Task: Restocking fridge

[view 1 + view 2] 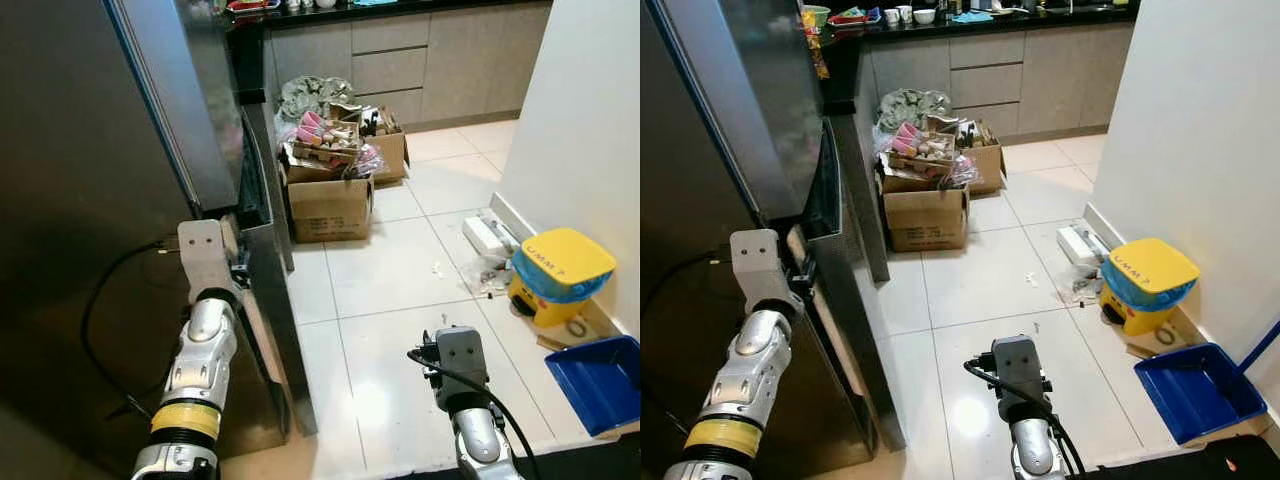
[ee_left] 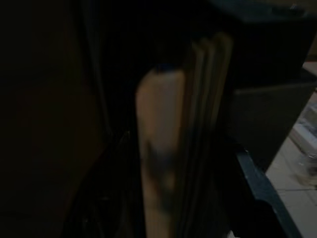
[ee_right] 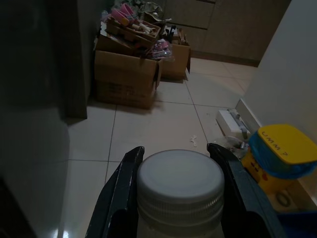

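Note:
The dark steel fridge [image 1: 90,200] stands at my left, and its lower door [image 1: 262,270] looks slightly ajar along the front edge. My left arm's wrist [image 1: 205,262] is raised against that edge; its fingers are hidden behind the wrist. The left wrist view is very dark, with pale upright boards close up. My right gripper [image 3: 176,151] is low over the floor, shut on a jar with a white screw lid [image 3: 179,181], one black finger on each side of the lid. The right wrist [image 1: 460,362] hides the jar in the eye views.
Cardboard boxes [image 1: 330,205] heaped with packets stand on the tiles beyond the fridge. A yellow bin [image 1: 555,275] and a blue dustpan [image 1: 600,380] lie along the white wall [image 1: 590,120] on the right. Grey kitchen cabinets [image 1: 400,55] close the back.

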Tool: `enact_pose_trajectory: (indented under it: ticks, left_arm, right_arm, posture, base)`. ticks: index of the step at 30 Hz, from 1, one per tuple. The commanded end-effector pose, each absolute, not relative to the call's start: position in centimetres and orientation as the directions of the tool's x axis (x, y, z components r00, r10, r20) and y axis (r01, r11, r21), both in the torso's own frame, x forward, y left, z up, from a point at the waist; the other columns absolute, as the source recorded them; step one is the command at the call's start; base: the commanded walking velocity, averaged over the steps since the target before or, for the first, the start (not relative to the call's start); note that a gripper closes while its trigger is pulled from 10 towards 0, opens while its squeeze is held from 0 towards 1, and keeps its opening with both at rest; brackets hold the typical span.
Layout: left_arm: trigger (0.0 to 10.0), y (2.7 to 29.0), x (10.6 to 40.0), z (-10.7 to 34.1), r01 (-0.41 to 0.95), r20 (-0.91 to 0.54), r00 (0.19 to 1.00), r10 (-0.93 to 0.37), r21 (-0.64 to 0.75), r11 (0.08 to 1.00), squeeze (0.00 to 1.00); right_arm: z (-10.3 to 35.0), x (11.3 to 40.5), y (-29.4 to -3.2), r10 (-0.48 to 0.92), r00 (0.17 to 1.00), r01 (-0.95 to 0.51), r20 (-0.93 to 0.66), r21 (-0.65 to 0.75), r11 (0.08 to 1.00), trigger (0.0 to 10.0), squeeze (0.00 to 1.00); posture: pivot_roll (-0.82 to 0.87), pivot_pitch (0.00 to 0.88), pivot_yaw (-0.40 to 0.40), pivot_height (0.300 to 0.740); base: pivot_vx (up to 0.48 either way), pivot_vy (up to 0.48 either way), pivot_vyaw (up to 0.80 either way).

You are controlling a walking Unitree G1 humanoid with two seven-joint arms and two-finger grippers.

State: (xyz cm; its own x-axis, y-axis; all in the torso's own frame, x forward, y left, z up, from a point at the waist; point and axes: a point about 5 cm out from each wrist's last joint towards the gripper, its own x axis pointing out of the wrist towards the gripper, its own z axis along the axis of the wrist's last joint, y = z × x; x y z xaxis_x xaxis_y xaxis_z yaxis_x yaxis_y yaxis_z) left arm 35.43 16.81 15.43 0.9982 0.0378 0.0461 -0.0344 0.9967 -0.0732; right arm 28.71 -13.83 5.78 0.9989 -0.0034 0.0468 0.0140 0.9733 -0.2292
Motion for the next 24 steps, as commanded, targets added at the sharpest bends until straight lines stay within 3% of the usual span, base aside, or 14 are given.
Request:
enact_pose_trajectory:
  ticks: [1, 4, 8, 14, 19, 24]
  left_arm:
    - [10.0, 13.1, 35.4, 15.6, 0.107, 0.044, 0.994, -0.103, -0.109, 0.988, 0.00]
    - [10.0, 9.7, 35.2, 15.9, 0.219, 0.051, 0.976, -0.214, -0.148, 0.964, 0.00]
    - [10.0, 7.9, 35.1, 16.2, 0.273, 0.061, 0.962, -0.266, -0.163, 0.948, 0.00]
    - [10.0, 3.2, 35.5, 18.5, 0.440, 0.125, 0.897, -0.424, -0.158, 0.884, 0.00]
    - [10.0, 3.0, 35.6, 19.4, 0.473, 0.144, 0.879, -0.454, -0.150, 0.868, 0.00]
    - [10.0, 5.6, 34.3, 18.4, 0.514, 0.109, 0.856, -0.506, -0.065, 0.855, 0.00]
  right_arm:
    - [6.1, 28.8, -13.5, 0.010, 0.998, 0.005, 0.069, -0.220, 0.975, 10.0, 0.00]
    - [6.2, 28.9, -13.3, 0.014, 0.997, 0.003, 0.074, -0.219, 0.976, 10.0, 0.00]
    - [6.3, 28.9, -13.3, 0.015, 0.997, 0.002, 0.076, -0.219, 0.976, 10.0, 0.00]
    - [6.0, 28.7, -13.4, 0.013, 0.997, 0.003, 0.070, -0.222, 0.975, 10.0, 0.00]
    - [6.0, 28.7, -13.2, 0.012, 0.997, 0.004, 0.072, -0.219, 0.976, 10.0, 0.00]
    - [6.1, 28.5, -13.3, 0.002, 0.997, 0.014, 0.076, -0.212, 0.977, 10.0, 0.00]
  posture:
    - [-0.09, 0.065, 0.068, 0.740]
    - [-0.10, 0.061, 0.066, 0.740]
    - [-0.10, 0.061, 0.067, 0.740]
    - [-0.10, 0.067, 0.076, 0.740]
    - [-0.10, 0.075, 0.084, 0.740]
    - [-0.10, 0.085, 0.087, 0.740]
  base:
    - [0.000, 0.000, 0.00]
    - [0.000, 0.000, 0.00]
    - [0.000, 0.000, 0.00]
    - [0.000, 0.000, 0.00]
    - [0.000, 0.000, 0.00]
    - [0.000, 0.000, 0.00]
